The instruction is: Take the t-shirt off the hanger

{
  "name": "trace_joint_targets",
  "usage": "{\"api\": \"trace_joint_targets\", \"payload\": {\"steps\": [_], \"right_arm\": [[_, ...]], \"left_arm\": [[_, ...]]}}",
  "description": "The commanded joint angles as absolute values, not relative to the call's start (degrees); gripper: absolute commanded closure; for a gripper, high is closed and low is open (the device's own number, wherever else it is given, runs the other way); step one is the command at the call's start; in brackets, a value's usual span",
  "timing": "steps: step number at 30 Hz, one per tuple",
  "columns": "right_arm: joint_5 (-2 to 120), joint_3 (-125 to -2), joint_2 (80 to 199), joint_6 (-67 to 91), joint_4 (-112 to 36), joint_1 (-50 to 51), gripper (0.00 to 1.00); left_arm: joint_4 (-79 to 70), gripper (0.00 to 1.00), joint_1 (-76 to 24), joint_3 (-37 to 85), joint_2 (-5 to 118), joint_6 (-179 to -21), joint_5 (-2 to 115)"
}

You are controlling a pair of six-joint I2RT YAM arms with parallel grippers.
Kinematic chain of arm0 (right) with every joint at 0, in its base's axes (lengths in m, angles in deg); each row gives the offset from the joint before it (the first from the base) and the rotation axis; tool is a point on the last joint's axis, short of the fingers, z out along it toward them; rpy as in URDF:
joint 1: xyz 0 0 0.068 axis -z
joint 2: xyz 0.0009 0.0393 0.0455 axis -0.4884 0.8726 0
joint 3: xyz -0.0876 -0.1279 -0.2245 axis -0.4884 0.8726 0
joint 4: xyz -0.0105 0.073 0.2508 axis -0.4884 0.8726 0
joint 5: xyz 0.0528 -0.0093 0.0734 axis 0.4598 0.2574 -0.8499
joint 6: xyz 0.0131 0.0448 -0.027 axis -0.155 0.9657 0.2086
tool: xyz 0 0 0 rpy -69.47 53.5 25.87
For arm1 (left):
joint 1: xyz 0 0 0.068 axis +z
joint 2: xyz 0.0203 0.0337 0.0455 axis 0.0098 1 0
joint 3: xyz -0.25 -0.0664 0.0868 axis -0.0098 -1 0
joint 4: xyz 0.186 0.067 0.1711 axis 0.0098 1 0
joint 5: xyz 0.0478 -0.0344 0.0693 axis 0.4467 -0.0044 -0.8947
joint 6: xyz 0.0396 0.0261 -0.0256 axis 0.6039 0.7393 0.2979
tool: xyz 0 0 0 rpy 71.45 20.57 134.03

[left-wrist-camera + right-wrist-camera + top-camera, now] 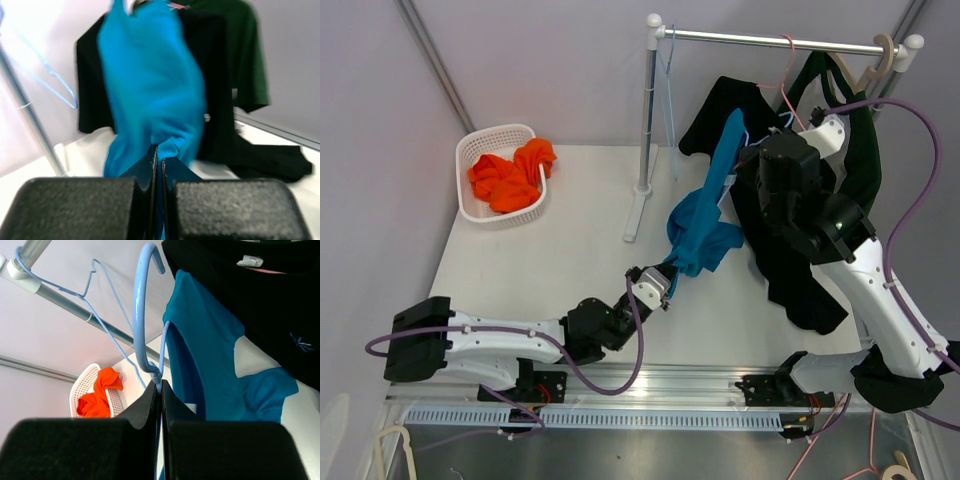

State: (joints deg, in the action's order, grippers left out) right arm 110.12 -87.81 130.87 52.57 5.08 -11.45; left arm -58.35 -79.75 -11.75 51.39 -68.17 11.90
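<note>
The blue t-shirt [703, 215] hangs slack between my two grippers, off the rail, over the table. My left gripper [666, 281] is shut on its lower edge; in the left wrist view the cloth [150, 85] bunches out from between the closed fingers [160, 156]. My right gripper [754, 142] is shut on the twisted neck of the light blue hanger [140, 315], just under its hook, in the right wrist view [161, 388]. The t-shirt [210, 365] still drapes from that hanger to the right of the fingers.
A clothes rack [770, 40] stands at the back on a pole [648, 110]. It carries an empty blue wire hanger [670, 90], a pink hanger [785, 70], a wooden hanger [880, 55] and dark shirts [800, 270]. A white basket [470, 205] with orange clothes [515, 175] sits far left.
</note>
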Motion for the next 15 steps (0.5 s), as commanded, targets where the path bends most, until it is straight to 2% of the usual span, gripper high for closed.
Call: {"api": "trace_joint_targets", "payload": {"steps": [1,4,8,11,15], "right_arm": [[110.54,-94.2,133.47,55.6,6.76,-11.28,1.0],[107.13,-100.18,136.29,57.53,12.2,-7.69,1.0],[90.98,-103.44,140.51,60.96,13.45,2.32,1.0],[71.77,-105.72,143.49,63.42,12.74,10.32,1.0],[58.7,-110.81,148.32,65.36,12.39,18.15,1.0]], "left_arm": [[-55.6,0.99,-81.17,-10.87,47.19,-70.89,19.33],[-57.18,0.99,-85.12,-13.25,43.75,-68.7,19.61],[-54.29,0.99,-92.5,-14.49,37.43,-66.58,19.09],[-52.7,1.0,-98.3,-15.62,35.04,-65.44,17.77],[-54.02,0.99,-101.65,-18.17,34.6,-64.56,15.39]]}}
